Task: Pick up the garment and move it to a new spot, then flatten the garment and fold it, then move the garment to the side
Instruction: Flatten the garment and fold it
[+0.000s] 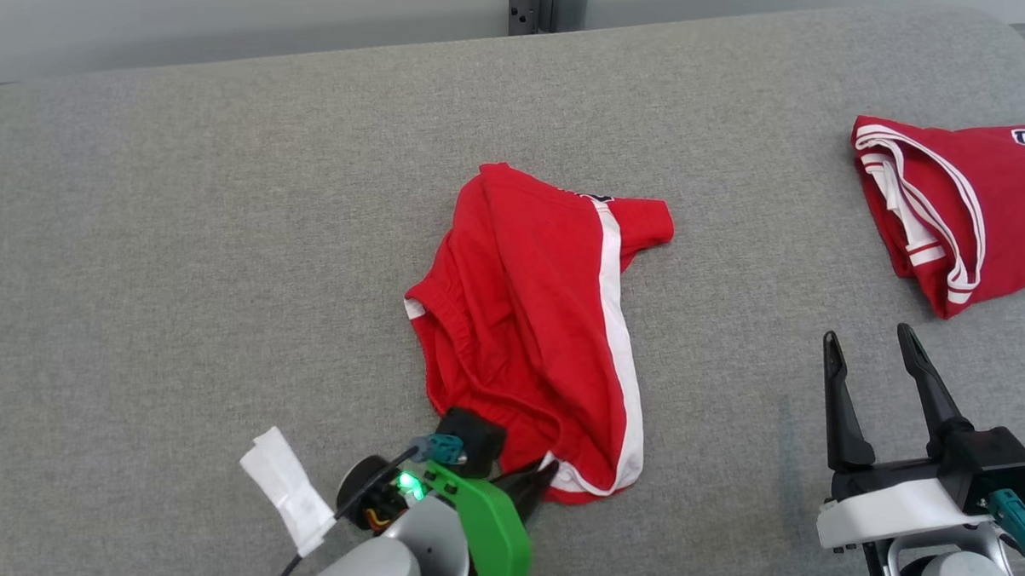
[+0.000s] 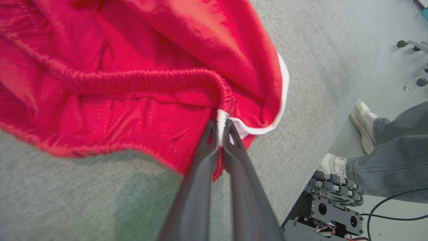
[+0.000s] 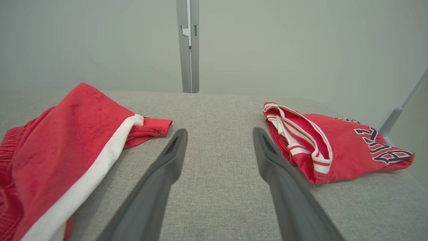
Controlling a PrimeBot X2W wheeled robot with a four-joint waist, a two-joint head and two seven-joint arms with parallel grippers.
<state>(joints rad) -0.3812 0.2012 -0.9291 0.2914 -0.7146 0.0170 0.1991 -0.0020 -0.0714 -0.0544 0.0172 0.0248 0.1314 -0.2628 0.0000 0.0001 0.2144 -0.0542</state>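
Observation:
The garment (image 1: 533, 323) is a pair of red shorts with a white side stripe, lying crumpled in the middle of the grey cushion (image 1: 182, 225). My left gripper (image 1: 540, 479) sits at its near hem, shut on the white-trimmed waistband corner; the left wrist view shows the garment (image 2: 133, 83) with the left gripper (image 2: 220, 125) pinching that white edge between both fingers. My right gripper (image 1: 869, 339) stands open at the lower right, apart from the cloth. In the right wrist view the right gripper (image 3: 219, 132) is wide open above bare cushion, the garment (image 3: 67, 140) to its left.
A folded red jersey (image 1: 967, 197) with white trim and lettering lies at the far right, also seen as the jersey (image 3: 334, 147). A white tag (image 1: 288, 485) hangs by my left wrist. A person's legs and white shoes (image 2: 362, 120) stand beside the cushion's edge.

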